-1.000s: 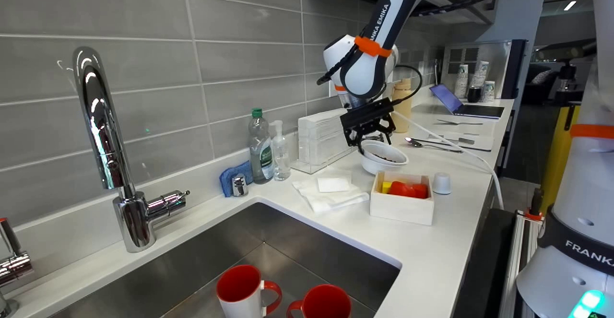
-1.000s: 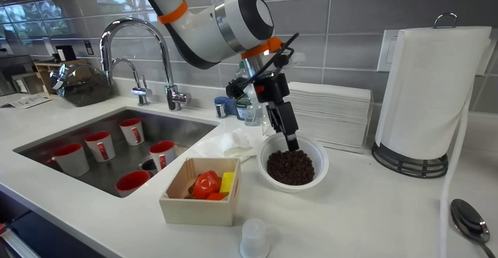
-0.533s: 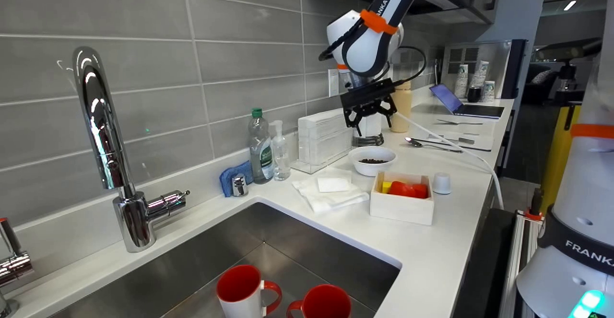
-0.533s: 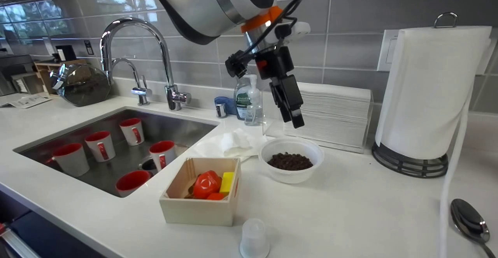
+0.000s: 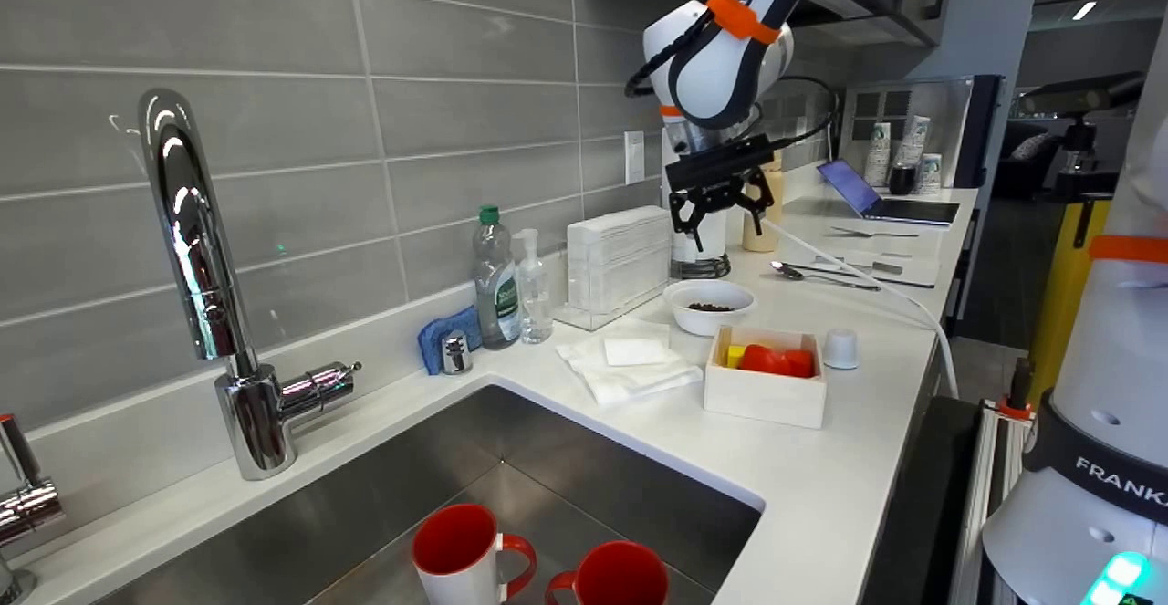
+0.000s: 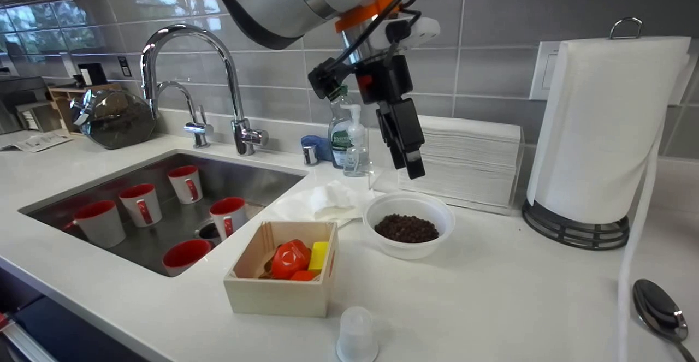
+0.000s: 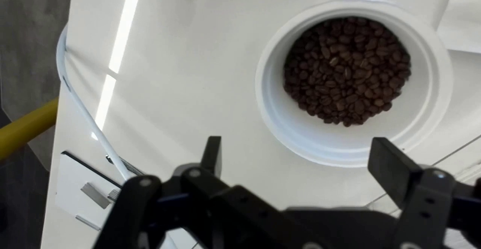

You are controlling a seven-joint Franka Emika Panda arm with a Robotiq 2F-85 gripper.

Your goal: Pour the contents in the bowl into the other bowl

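Note:
The bowl [image 6: 407,250], small, round and white, rests upright on the counter; both exterior views show it, here too beside the wooden box as the bowl [image 5: 712,322]. Dark brown beans [image 7: 345,72] lie in it, with bare wall showing around them. Above the bowl and apart from it hangs my gripper [image 5: 730,238], its fingers wide open. In the wrist view the gripper [image 7: 297,139] has nothing between its fingertips; one finger [image 7: 392,166] overlaps the bowl's rim in the picture. The other bowl is hidden or out of view.
A wooden box [image 6: 278,299] with red and yellow pieces and a small translucent cup [image 6: 357,334] stand near the bowl. Behind are stacked napkins [image 6: 469,160] and a paper towel roll [image 6: 606,132]. A white cable [image 6: 628,274] crosses the counter. The sink [image 5: 639,486] holds mugs.
One second ago the bowl stood tilted with a fingertip inside its rim. It has settled flat on the counter, and my gripper has risen off it, then shifted slightly.

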